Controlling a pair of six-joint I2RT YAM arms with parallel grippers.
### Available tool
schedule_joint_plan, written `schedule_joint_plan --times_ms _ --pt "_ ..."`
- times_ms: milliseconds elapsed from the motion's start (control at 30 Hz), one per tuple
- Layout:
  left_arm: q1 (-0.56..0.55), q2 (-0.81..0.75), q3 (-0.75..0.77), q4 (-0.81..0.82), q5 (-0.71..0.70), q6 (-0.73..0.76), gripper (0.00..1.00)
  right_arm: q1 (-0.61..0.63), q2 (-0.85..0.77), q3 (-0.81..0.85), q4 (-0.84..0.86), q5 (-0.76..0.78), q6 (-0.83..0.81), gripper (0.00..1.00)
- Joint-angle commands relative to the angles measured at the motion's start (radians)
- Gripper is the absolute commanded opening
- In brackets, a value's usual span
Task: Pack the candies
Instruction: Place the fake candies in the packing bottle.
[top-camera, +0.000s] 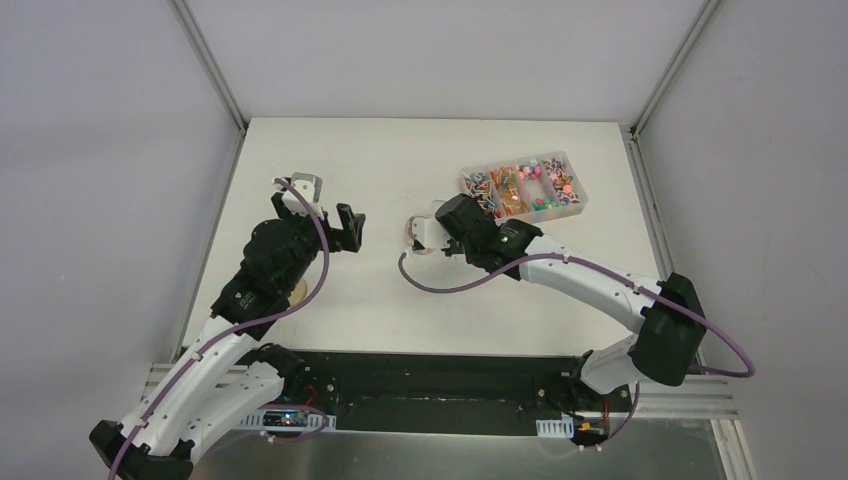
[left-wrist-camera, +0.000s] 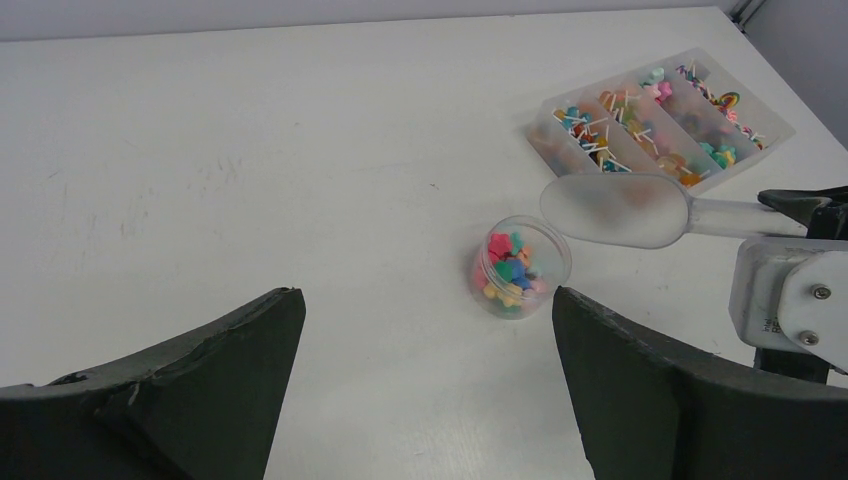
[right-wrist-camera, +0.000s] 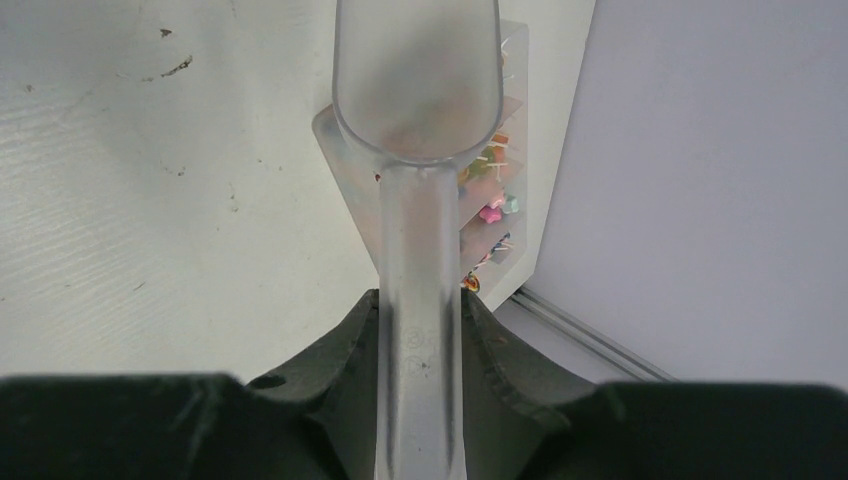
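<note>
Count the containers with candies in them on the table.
2. A small clear round jar stands near the table's middle, under the scoop in the right pincer. A clear divided box sits toward the far right. Others may be hidden behind the arms.

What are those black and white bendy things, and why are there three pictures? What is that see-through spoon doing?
They are two robot arms bolted to a white table. One picture looks down from above; the other two come from little cameras on each arm's wrist. The right end effector is pinching the handle of a clear plastic scoop, held just above and beside a small clear jar that already has colourful candies in it. The left end effector is wide open and holds nothing; it is pointed at the jar. Farther back sits a clear tray with compartments full of more sweets. I cannot tell whether the scoop has anything in it.
</note>
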Motion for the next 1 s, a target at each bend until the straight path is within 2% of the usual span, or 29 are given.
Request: schedule_joint_plan --times_ms 0,300,600,767,833,900,967 --pt "0.002 -0.012 -0.004 0.042 -0.016 0.005 0.99 0.006 -0.008 0.049 -0.005 0.050 -0.014 0.00" --pt "0.002 -0.012 -0.006 0.042 -0.039 -0.002 0.99 0.007 -0.047 0.071 -0.025 -0.003 0.052 0.00" --pt "0.002 0.019 -0.008 0.049 0.049 -0.027 0.95 0.007 -0.108 0.103 -0.111 -0.255 0.302 0.00" --pt "0.002 0.023 0.012 0.050 0.298 0.007 0.91 0.007 -0.212 0.081 -0.089 -0.440 0.435 0.00" --pt "0.002 0.023 0.021 0.056 0.440 0.068 0.91 0.007 -0.248 0.076 -0.075 -0.497 0.512 0.00" --pt "0.002 0.024 0.032 0.055 0.576 0.167 0.85 0.006 -0.273 0.075 -0.073 -0.546 0.586 0.00" --pt "0.002 0.021 0.050 0.055 0.631 0.215 0.84 0.007 -0.290 0.075 -0.074 -0.594 0.645 0.00"
